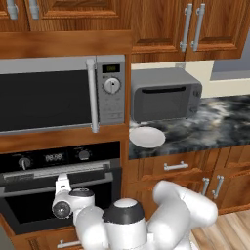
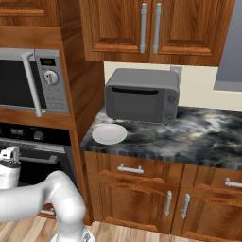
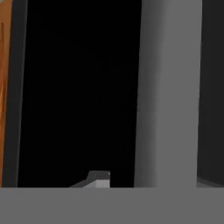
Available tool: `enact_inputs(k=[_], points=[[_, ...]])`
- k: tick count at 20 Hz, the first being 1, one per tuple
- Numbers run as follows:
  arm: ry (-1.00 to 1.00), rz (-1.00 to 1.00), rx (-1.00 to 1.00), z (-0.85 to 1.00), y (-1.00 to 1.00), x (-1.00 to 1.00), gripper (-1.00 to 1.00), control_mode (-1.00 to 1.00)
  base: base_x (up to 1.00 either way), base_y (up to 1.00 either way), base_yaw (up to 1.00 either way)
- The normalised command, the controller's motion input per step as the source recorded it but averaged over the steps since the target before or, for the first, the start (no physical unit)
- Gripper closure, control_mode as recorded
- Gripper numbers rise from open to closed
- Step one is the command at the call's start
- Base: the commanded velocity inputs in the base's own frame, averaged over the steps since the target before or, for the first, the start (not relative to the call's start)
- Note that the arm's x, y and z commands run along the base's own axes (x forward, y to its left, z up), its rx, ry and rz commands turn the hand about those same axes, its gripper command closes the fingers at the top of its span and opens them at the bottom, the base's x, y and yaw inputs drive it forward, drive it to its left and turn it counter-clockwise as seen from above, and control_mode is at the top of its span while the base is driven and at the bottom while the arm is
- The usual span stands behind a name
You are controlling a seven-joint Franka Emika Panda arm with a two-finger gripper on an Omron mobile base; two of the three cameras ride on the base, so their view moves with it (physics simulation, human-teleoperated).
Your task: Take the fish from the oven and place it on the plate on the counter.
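I am stationed in a home kitchen. Evidence: a built-in oven [image 1: 58, 188] with knobs and a display, a microwave [image 1: 61, 95] mounted above it, wooden wall cupboards [image 2: 151, 28], a dark marbled stone surface [image 2: 189, 137] over wooden drawers [image 2: 132, 170], a small grey appliance [image 2: 142, 97], a white plate [image 2: 109, 134], wood flooring [image 1: 229, 234].

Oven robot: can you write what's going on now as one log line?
stage: reaching at oven handle | gripper: by the handle bar, grip unclear | fish: unseen | plate: bare, on counter
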Motion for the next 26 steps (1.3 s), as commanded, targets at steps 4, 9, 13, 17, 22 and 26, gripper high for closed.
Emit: enact_inputs(k=[4,9,13,17,22,26], points=[[0.01,0.00,0.00,-0.83,0.11,-0.96,1.00,-1.00,0.00,0.00,0.00],[0.00,0.00,0.00,-0.87,0.05,-1.00,1.00,-1.00,0.00,0.00,0.00],[0.00,0.00,0.00,-0.92,0.03,-1.00,1.00,-1.00,0.00,0.00,0.00],[0.00,0.01,0.00,-0.86,0.01,-1.00,1.00,-1.00,0.00,0.00,0.00],[0.07,0.01,0.00,-0.84,0.00,-0.88,1.00,-1.00,0.00,0.00,0.00],[0.12,0.02,0.00,-0.77,0.01,-0.69,1.00,-1.00,0.00,0.00,0.00]])
